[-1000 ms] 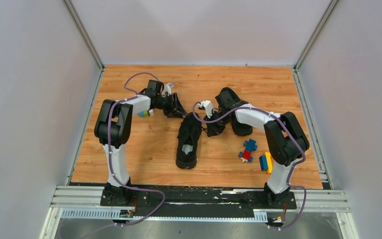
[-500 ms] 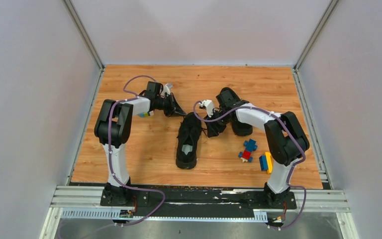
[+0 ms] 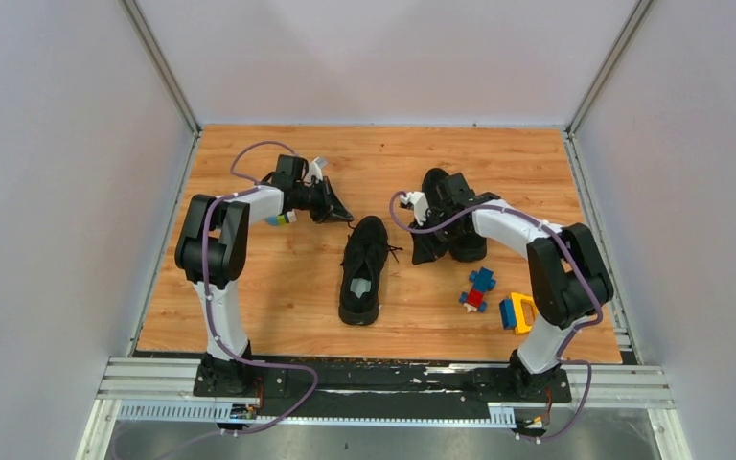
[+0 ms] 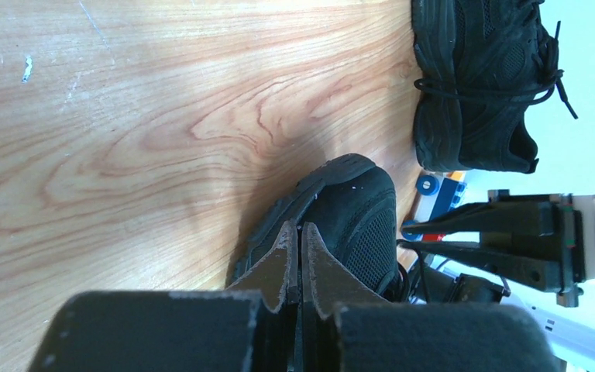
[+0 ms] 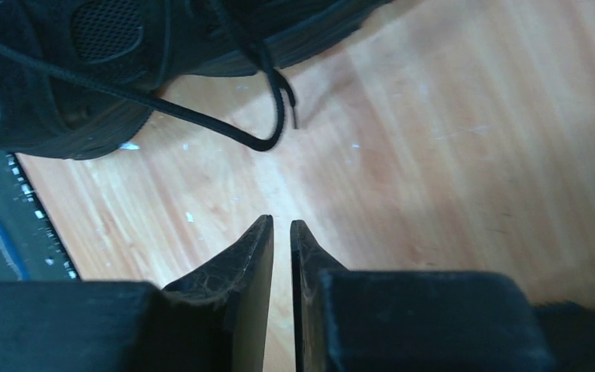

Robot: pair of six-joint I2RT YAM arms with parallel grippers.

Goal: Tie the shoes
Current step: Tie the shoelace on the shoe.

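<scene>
Two black shoes lie on the wooden table. One shoe (image 3: 362, 270) sits in the middle with its toe pointing away; its toe (image 4: 356, 209) shows just beyond my left gripper (image 4: 300, 226) (image 3: 338, 212), which is shut with a black lace between the tips. The second shoe (image 3: 452, 213) (image 4: 480, 85) lies to the right, partly under my right arm. My right gripper (image 5: 281, 225) (image 3: 422, 254) hangs over bare wood between the shoes, slightly open and empty. A loose black lace (image 5: 201, 116) trails from the shoe (image 5: 62, 70) ahead of it.
Small toy blocks lie at the front right: a blue-red one (image 3: 479, 287) and a yellow-blue one (image 3: 515, 312). Grey walls close in the table on three sides. The right gripper's fingers (image 4: 472, 232) show in the left wrist view.
The left gripper has closed and shifted slightly left. The right arm has swung right, away from the middle shoe's laces, and its jaws have parted a little.
</scene>
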